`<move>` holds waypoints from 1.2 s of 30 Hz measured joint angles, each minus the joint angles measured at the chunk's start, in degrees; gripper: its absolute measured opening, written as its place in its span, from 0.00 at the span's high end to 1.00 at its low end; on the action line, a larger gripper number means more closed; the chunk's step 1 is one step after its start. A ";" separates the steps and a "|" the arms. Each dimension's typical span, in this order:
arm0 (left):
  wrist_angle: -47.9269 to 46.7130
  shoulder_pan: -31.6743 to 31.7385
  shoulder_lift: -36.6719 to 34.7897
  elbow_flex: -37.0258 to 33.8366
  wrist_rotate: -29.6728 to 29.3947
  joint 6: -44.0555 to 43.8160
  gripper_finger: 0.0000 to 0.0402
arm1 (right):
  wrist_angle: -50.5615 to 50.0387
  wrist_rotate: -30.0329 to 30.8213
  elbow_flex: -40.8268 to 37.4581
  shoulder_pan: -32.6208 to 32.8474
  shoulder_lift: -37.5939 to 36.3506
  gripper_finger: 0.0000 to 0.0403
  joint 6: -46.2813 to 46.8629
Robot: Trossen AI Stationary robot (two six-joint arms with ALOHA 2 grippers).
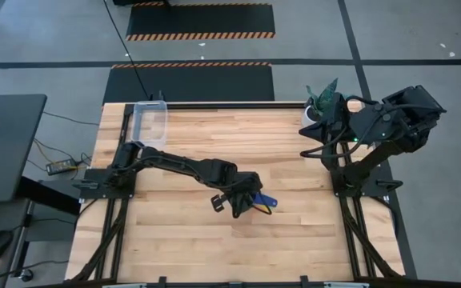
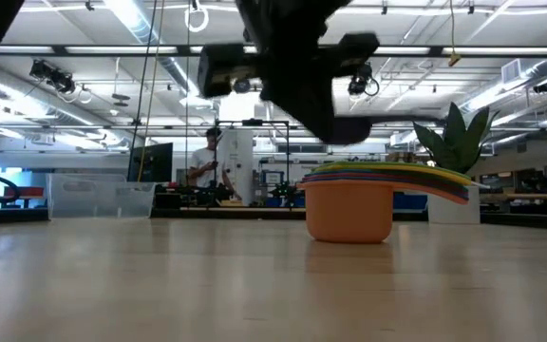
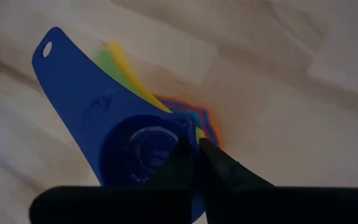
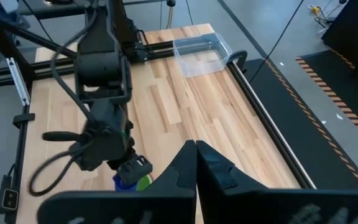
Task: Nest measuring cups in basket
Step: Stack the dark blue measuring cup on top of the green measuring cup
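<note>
The cups (image 2: 359, 195) except the blue one sit already nested as one stack near the middle of the worktop (image 1: 214, 240), toward its front edge; the low view shows an orange cup at the bottom with the coloured handles fanned out flat above it, and the left wrist view shows a blue cup (image 3: 129, 149) held above the stack with its long handle over yellow and green ones. The basket (image 1: 151, 120) stands at the rear left corner of the worktop, well apart from the stack, and appears to hold nothing. The left end effector (image 1: 250, 202) is directly over the stack with its fingers (image 3: 219, 168) pressed together at the rim of the blue cup, holding it in the air. The right end effector (image 4: 196, 163) is parked high beside the rear right corner, near the plant pot (image 1: 320, 108), its fingers pressed together on nothing. Handling judgement: the cups are likely thin rigid plastic, light, smooth and somewhat slippery, and not fragile. A nested stack is held together only by friction, so lifting by the top cup alone may separate it. A firmer hold would be a pinch across the overlapped handles close to the bowls, or across the rim wall of the whole stack, keeping the stack level during transfer.
</note>
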 joint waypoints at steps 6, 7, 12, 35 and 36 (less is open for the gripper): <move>0.31 0.84 0.07 -1.79 -0.03 2.66 0.97 | -0.02 0.00 0.00 0.00 0.00 0.99 0.02; 0.38 0.98 0.07 -1.84 0.01 2.78 0.97 | -0.02 0.01 0.00 0.00 0.00 0.99 0.02; 2.02 1.95 0.07 -1.81 0.07 6.40 0.97 | -0.02 0.02 0.00 0.00 0.00 0.99 0.02; 3.69 1.92 1.67 -1.62 -1.85 0.45 0.79 | -0.02 0.01 0.00 0.00 0.02 0.99 0.00; 3.55 1.64 1.66 -1.27 -3.41 0.45 0.78 | -0.02 0.02 0.00 0.00 0.02 0.99 0.00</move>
